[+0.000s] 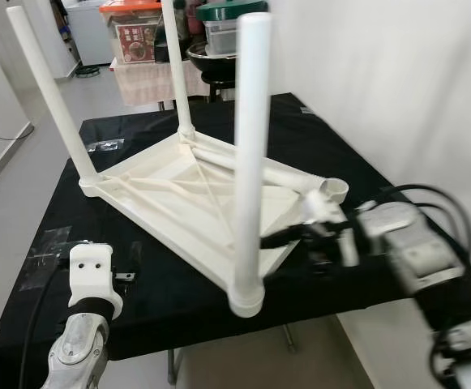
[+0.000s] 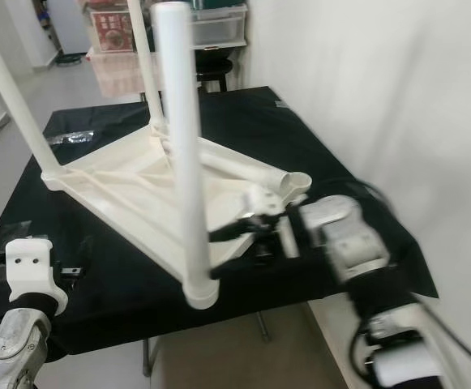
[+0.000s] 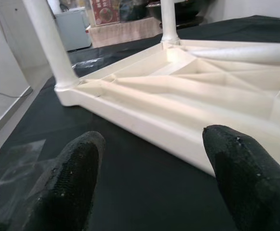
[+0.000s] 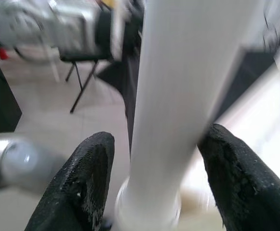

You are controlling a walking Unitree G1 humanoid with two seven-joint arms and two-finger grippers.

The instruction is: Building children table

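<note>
A white children's table top (image 1: 170,190) lies upside down on a black-covered table (image 1: 300,138). Three white legs stand up from its corners: a far-left leg (image 1: 53,97), a back leg (image 1: 177,73) and a near leg (image 1: 250,154). A loose fourth leg (image 1: 271,172) lies across the underside, ending by the right corner socket (image 1: 335,189). My right gripper (image 1: 282,237) reaches in from the right, low by the near leg; its open fingers (image 4: 89,178) stand either side of that leg (image 4: 178,96). My left gripper (image 3: 149,178) is open at the front left, facing the top's rim (image 3: 144,122).
Clear plastic wrappers (image 1: 44,247) lie on the cloth at the left. Behind the table stand storage boxes with an orange lid (image 1: 130,10) and a green lid (image 1: 231,11). A white wall (image 1: 397,73) runs along the right. The cloth's front edge (image 1: 219,332) is close.
</note>
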